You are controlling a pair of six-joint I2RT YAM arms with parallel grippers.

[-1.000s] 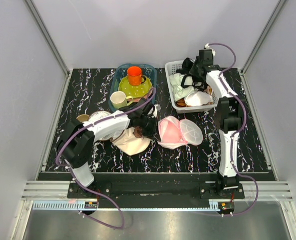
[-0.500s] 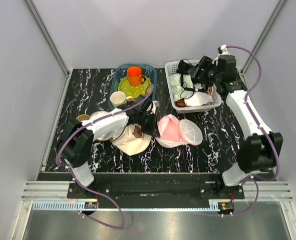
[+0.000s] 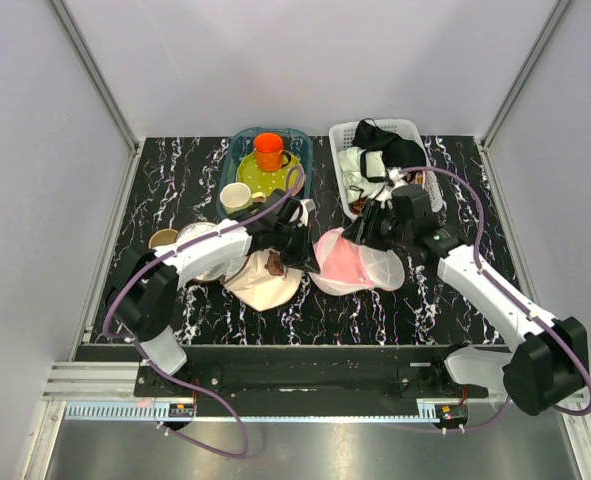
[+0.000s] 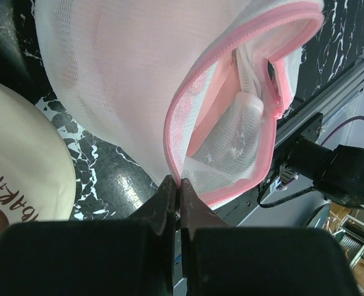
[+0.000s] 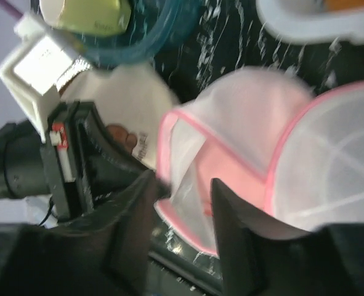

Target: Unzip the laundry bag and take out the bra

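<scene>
The laundry bag lies open mid-table, a white mesh clamshell with a pink rim. The light-pink bra shows inside its left half. My left gripper is shut on the pink rim at the bag's left edge. In the left wrist view my gripper pinches that rim of the bag and the bra shows in the gap. My right gripper is open just above the bag's far side. In the right wrist view my gripper straddles the opening of the bag, over the bra.
A beige cap with a brown mark lies under my left arm. A blue tub of dishes stands at the back. A white basket of clothes stands back right. A small cup sits at the left.
My right arm has swung from the basket at the back down to the open bag. My left gripper has kept its hold on the rim and shifted slightly.
</scene>
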